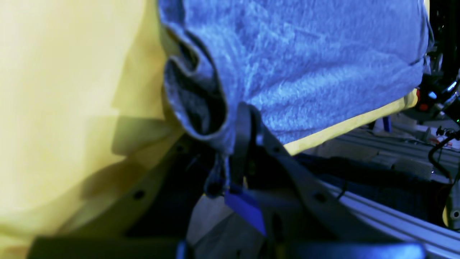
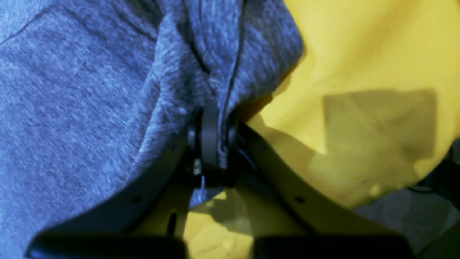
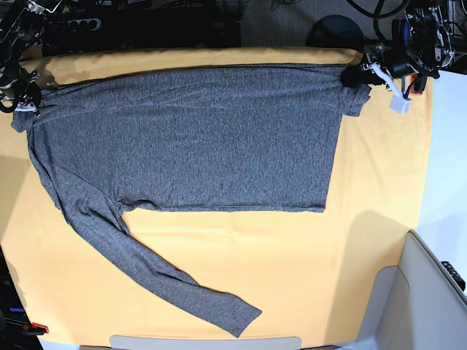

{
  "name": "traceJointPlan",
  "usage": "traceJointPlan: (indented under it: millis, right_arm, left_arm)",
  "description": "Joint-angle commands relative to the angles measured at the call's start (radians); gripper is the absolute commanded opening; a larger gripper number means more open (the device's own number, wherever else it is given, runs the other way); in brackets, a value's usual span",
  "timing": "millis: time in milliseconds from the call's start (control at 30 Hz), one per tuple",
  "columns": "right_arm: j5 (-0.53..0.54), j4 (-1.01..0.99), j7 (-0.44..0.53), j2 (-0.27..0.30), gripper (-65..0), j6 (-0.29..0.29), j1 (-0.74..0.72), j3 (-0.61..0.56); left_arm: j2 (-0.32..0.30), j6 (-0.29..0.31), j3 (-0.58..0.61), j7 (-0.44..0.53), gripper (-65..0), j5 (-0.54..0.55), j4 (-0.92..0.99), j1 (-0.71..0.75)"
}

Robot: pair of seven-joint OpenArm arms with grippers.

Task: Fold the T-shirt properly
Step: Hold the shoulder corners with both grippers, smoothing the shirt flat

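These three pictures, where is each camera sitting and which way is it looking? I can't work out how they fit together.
Base view: high above, facing straight down on the yellow cloth and the spread T-shirt; both arms show at the far corners.
Left wrist view: on the left arm, looking along the left gripper, shut on the shirt's edge.
Right wrist view: on the right arm, looking along the right gripper, shut on bunched fabric.
Shared: all three show the grey shirt on the yellow cloth; each wrist's grip is one far corner in the base view.
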State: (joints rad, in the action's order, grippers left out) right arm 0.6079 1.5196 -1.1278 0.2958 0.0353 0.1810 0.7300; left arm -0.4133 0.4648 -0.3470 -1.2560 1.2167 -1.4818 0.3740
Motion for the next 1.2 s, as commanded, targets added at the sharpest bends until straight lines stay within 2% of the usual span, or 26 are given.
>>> traceJointPlan:
  millis: [0, 767, 933, 1067, 1167]
  right_arm:
    - [-0.13, -0.037, -0.174, -0.022, -64.8, 0.044, 0.051, -0.01]
    - [-0.128, -0.035, -0.169, -0.047, -65.0, 0.044, 0.147, -0.01]
    - [-0.128, -0.037, -0.173, -0.074, -64.8, 0.044, 0.156, -0.01]
    - [-0.084, -0.044, -0.174, -0.08, -64.3, 0.044, 0.165, -0.01]
    - [-0.042, -0.044, -0.174, -0.08, -58.6, 0.044, 0.179, -0.01]
  left_arm:
    - [-0.017, -0.013, -0.004, -0.024, -64.7, -0.058, -0.006, 0.01]
    - [-0.019, -0.013, -0.004, -0.014, -64.7, -0.061, -0.006, 0.01]
    - [-0.019, -0.013, -0.004, -0.017, -64.3, -0.061, -0.006, 0.01]
    - [-0.017, -0.013, -0.004, -0.021, -57.2, -0.061, -0.006, 0.01]
    - [-0.017, -0.013, -0.004, -0.021, -51.7, -0.061, -0.006, 0.01]
